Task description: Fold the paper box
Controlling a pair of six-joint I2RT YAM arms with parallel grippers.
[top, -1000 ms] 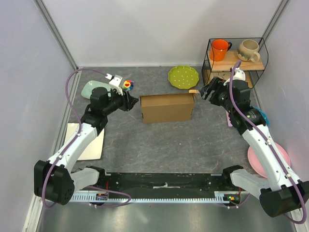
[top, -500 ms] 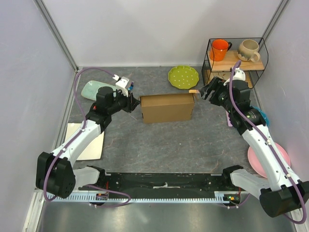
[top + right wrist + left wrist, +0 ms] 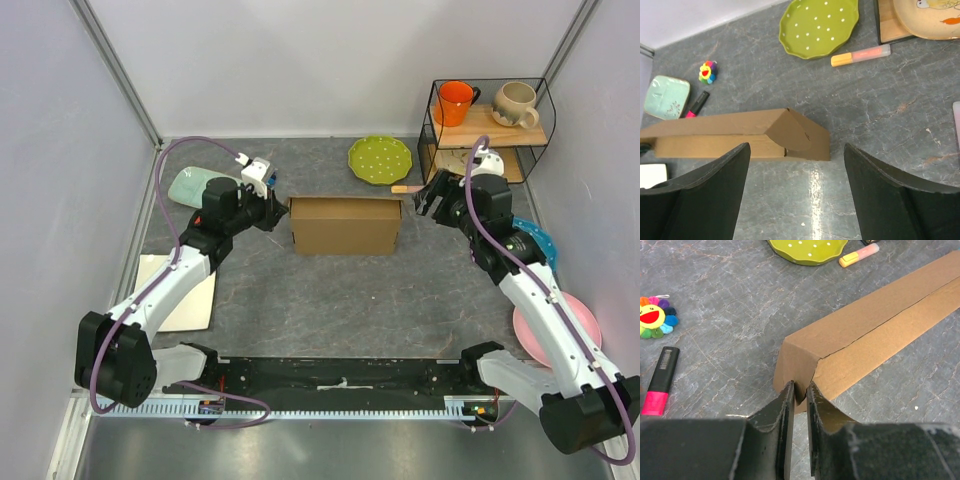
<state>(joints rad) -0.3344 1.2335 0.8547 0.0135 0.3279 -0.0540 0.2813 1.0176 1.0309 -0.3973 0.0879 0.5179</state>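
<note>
Grey bench, with the box [image 3: 345, 225] at its middle, lid down. At its left end corner the left tool [image 3: 799, 390] pinches narrow; the right tool [image 3: 797, 200] hangs wide just off the other end. Best to pin that corner firmly, then press the right end flap in squarely.

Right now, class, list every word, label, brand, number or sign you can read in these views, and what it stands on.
No text can be read anywhere.
Plain brown paper box: no print.
Black and pink marker: any label too blurred to read.
Orange highlighter: any label too small to read.
Rainbow flower toy: a smiling face, no letters.
</note>
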